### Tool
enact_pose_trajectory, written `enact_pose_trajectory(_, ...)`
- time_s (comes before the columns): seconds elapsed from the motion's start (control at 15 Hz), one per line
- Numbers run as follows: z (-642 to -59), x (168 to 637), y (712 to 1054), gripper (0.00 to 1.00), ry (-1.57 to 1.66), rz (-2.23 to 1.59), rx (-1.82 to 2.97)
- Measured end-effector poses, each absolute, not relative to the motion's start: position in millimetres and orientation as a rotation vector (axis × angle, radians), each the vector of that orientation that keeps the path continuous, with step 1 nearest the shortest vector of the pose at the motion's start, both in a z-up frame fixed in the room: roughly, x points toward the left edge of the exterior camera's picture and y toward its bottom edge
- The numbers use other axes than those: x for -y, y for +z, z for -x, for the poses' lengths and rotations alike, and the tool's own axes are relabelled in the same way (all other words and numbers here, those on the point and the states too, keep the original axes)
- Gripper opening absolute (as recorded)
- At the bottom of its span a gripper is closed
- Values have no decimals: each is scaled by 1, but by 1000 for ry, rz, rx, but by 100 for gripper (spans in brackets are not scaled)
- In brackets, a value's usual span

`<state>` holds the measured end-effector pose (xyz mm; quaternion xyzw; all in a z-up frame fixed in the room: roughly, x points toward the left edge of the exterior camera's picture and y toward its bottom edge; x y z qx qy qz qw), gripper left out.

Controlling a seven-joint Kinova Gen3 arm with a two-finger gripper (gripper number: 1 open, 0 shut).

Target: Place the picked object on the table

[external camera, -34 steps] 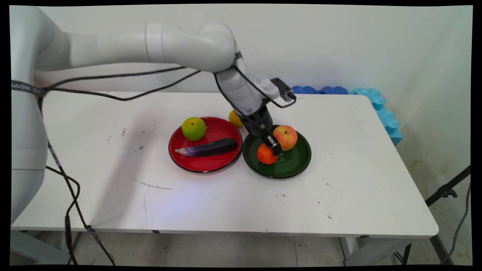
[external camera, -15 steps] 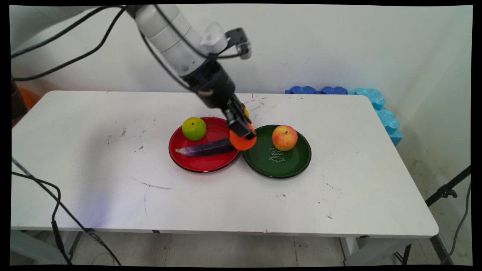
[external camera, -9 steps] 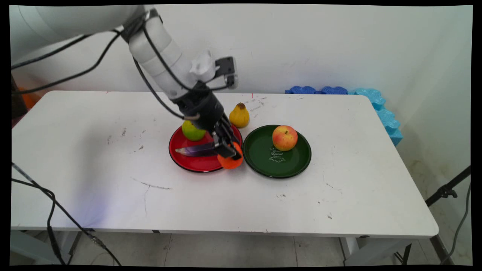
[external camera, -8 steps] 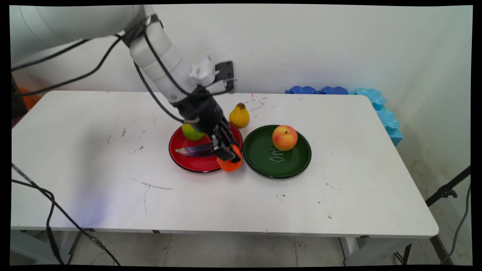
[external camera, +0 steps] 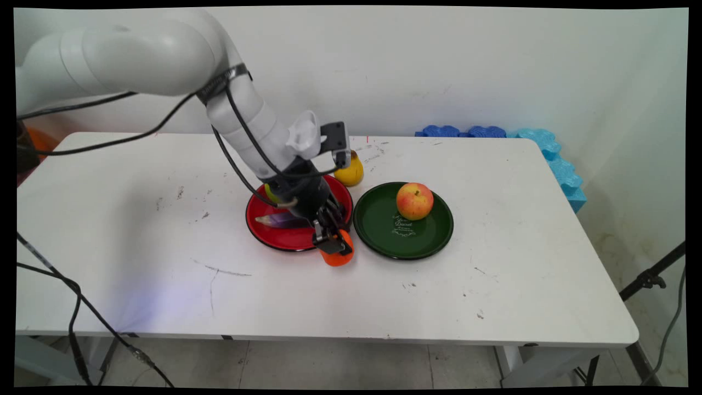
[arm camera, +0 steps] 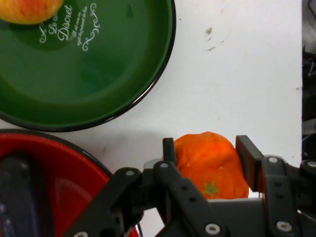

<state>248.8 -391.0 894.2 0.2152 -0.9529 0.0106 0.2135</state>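
Orange fruit (arm camera: 210, 165) sits between the two fingers of the black gripper (arm camera: 206, 155), which are closed onto its sides; gripper has hold of it and nothing else. In the hand view the fruit fills the gap completely, green stem scar facing the camera, one finger on each flank. Roughly round, no marked long axis, so grip line runs straight across its width.

Position, main view: orange fruit (external camera: 338, 254) at the lower end of the gripper (external camera: 333, 246), low over or on the white table (external camera: 493, 285); contact with the table surface cannot be told. It lies just outside the red plate (external camera: 285, 240), off that plate's rim at about 4 o'clock, and just off the green plate (external camera: 428, 241) at about 8 o'clock, i.e. in the notch where the two rims nearly meet, on the near side.

Hand view agrees: bare white table under the fruit, red plate rim (arm camera: 69, 163) to one side, green plate rim (arm camera: 148, 94) beyond.

Surroundings, working outward:
- Red plate: purple eggplant (external camera: 279, 220) and a green fruit (external camera: 270, 192), both largely hidden by the wrist.
- Green plate: red-yellow apple (external camera: 414, 201), toward 12 o'clock on the plate, well apart from the gripper.
- Yellow pear (external camera: 351, 173) on the table behind the plates, partly hidden.
- Blue foam pieces (external camera: 548, 153) along the far right edge, by the wall.
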Motion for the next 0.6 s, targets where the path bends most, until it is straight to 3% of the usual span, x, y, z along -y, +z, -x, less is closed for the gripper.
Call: enact_pose_trajectory(0.6, -238, 398, 866, 0, 46, -650, 2636)
